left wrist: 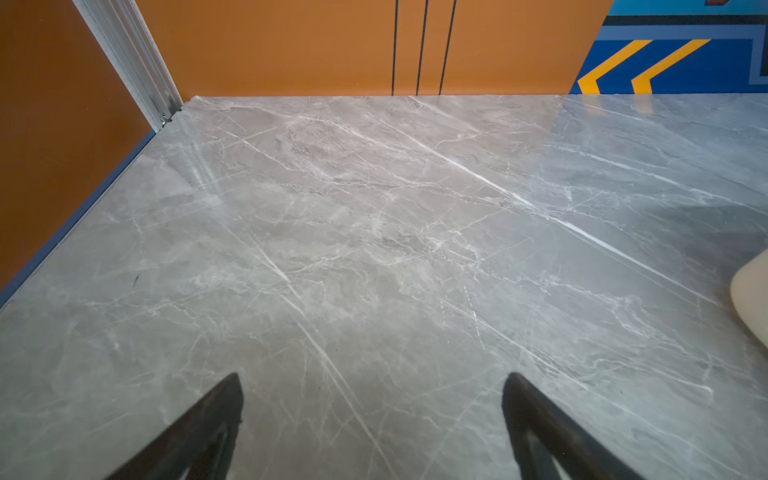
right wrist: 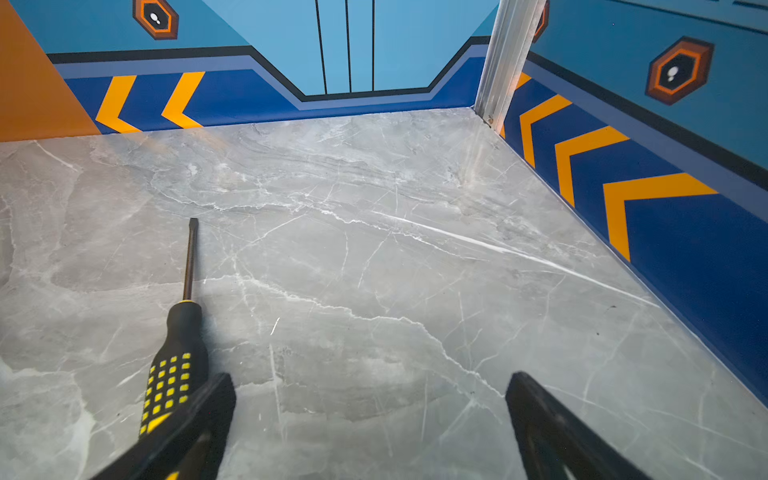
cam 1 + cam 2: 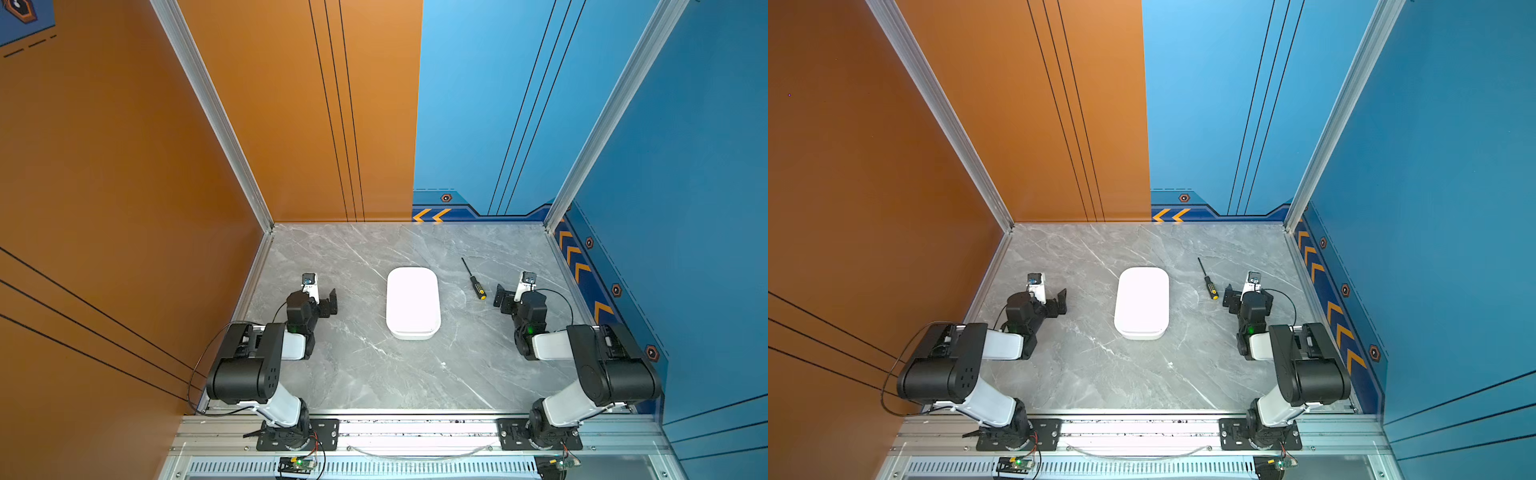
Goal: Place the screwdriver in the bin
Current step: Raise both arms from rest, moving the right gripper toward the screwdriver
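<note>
Approach is judged to be the step in hand: the screwdriver (image 3: 473, 279) lies flat on the counter (image 3: 374, 374), right of the bin (image 3: 412, 332) and apart from it, ungrasped. The right pincer (image 2: 370, 382) is spread wide and empty, with the handle just outside its gap. It would need to be shifted left over the handle, then closed. The left pincer (image 1: 374, 378) is likewise spread and empty.

Bright, even overhead light, soft shadows (close foreground blurs).
</note>
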`<action>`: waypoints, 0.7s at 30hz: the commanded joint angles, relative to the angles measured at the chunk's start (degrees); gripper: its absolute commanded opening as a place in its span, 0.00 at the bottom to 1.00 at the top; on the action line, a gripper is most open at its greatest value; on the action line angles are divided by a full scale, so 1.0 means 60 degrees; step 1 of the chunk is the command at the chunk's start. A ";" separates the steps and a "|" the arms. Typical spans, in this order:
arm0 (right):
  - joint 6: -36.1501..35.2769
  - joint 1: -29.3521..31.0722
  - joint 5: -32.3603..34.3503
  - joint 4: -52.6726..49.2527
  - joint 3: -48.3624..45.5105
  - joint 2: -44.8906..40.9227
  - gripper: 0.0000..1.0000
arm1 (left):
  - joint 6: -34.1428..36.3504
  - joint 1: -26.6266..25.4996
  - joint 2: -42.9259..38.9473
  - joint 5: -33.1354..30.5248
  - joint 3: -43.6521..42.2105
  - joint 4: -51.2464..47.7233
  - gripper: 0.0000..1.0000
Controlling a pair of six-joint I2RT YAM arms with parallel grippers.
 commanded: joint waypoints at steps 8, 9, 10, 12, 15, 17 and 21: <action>-0.0048 -0.0166 -0.0509 -0.0227 0.0138 -0.0234 1.00 | 0.0195 -0.0038 -0.0452 0.0097 0.0407 -0.0651 0.98; -0.0051 -0.0250 -0.0884 -0.0267 0.0164 -0.0234 1.00 | 0.0190 -0.0017 -0.0690 0.0204 0.0577 -0.1088 0.98; -0.0076 -0.0304 -0.1128 -0.0579 0.0305 -0.0302 1.00 | 0.0253 -0.0016 -0.0972 0.0362 0.0785 -0.1740 0.98; -0.0078 -0.0310 -0.1170 -0.1243 0.0582 -0.0567 1.00 | 0.0306 -0.0033 -0.1477 0.0456 0.1294 -0.3040 0.98; -0.0157 -0.0384 -0.1622 -0.3264 0.1382 -0.1324 1.00 | -0.0032 -0.0017 -0.2151 0.0788 0.2004 -0.4638 0.98; -0.0386 -0.0391 -0.2169 -0.4815 0.2150 -0.1709 1.00 | -0.0579 0.0021 -0.2372 0.1435 0.2364 -0.5099 0.98; -0.0508 -0.0404 -0.3241 -0.8725 0.4483 -0.1896 1.00 | -0.1910 0.0028 -0.2191 0.3504 0.3436 -0.6360 0.98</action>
